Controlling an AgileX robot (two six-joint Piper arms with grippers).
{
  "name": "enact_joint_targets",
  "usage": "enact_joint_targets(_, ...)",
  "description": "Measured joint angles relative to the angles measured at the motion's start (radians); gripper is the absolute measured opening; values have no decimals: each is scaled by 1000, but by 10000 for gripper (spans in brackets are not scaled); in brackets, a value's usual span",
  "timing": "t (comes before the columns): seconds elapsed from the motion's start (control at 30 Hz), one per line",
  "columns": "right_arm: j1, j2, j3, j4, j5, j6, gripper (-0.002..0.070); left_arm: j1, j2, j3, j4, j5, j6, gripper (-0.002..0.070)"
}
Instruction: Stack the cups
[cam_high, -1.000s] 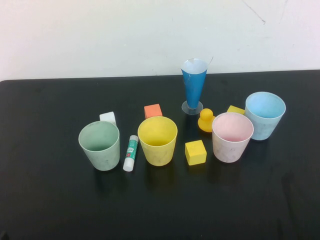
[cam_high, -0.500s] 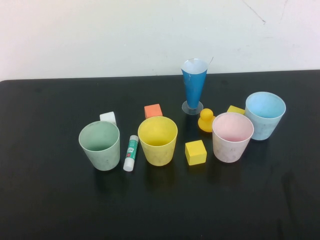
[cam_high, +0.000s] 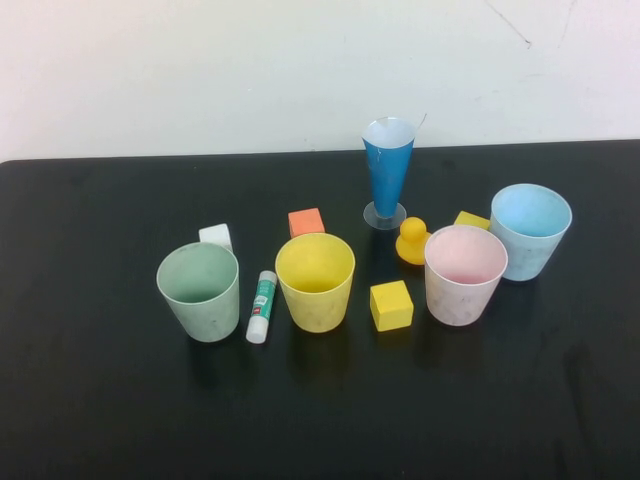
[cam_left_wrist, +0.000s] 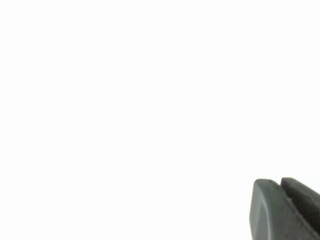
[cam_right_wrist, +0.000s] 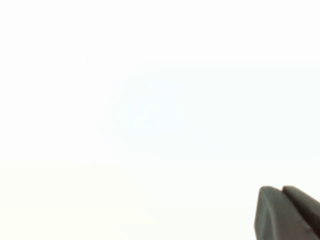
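1. While neither arm shows in the high view, the black table (cam_high: 100, 420) carries everything, so the whole job is yet to be done and any reach must come in from off-frame.
2. Four cups stand upright and apart in a loose row: green cup (cam_high: 200, 291) at the left, yellow cup (cam_high: 316, 281) in the middle, pink cup (cam_high: 464, 274) to its right, blue cup (cam_high: 529, 230) farthest right and just beside the pink one. Pink and blue stand so close that a finger going down between them could likely tip either.
3. Behind the row stands a tall dark-blue cone cup (cam_high: 388, 170) on a clear foot; a high sweep over the back could probably topple it.
4. Left gripper (cam_left_wrist: 287, 210) appears only in its own wrist view, fingers pressed together, holding nothing, facing blank white. Right gripper (cam_right_wrist: 289, 212) looks the same in its wrist view: closed and empty. Both must spread before any grasp, or they would likely shove a cup over.
5. Small clutter sits among the cups: a glue stick (cam_high: 261, 306) between green and yellow, a yellow cube (cam_high: 391, 304) between yellow and pink, a rubber duck (cam_high: 411, 241), an orange block (cam_high: 306, 221), a white block (cam_high: 216, 236). A cup dragged low could catch on these.
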Motion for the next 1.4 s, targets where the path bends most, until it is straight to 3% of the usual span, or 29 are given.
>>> enact_joint_targets(0.23, 0, 183, -255, 3, 490, -118, -3, 0, 223, -309, -2, 466, 94, -1)
enact_joint_targets(0.43, 0, 416, -338, 85, 714, -275, -3, 0, 579, -510, -73, 819, 114, -1)
enact_joint_targets(0.53, 0, 517, -333, 141, 733, -332, -3, 0, 733, -558, -203, 841, 169, -1)
enact_joint_targets(0.67, 0, 630, -313, 177, 752, -350, -3, 0, 920, -602, -403, 850, 376, -1)
enact_joint_targets(0.83, 0, 723, -311, 265, 775, -458, -3, 0, 1124, -682, -545, 895, 555, -1)
enact_joint_targets(1.0, 0, 761, -311, 321, 781, -583, -3, -2, 1321, -802, -544, 987, 578, -1)
enact_joint_targets(1.17, 0, 765, -311, 328, 781, -608, -3, -54, 1436, -909, -373, 1029, 514, 8)
enact_joint_targets(1.3, 0, 765, -311, 329, 781, -615, -3, -131, 1484, -978, -212, 1064, 426, 139)
enact_joint_targets(1.4, 0, 765, -311, 329, 781, -619, -3, -198, 1511, -997, -100, 1089, 411, 342)
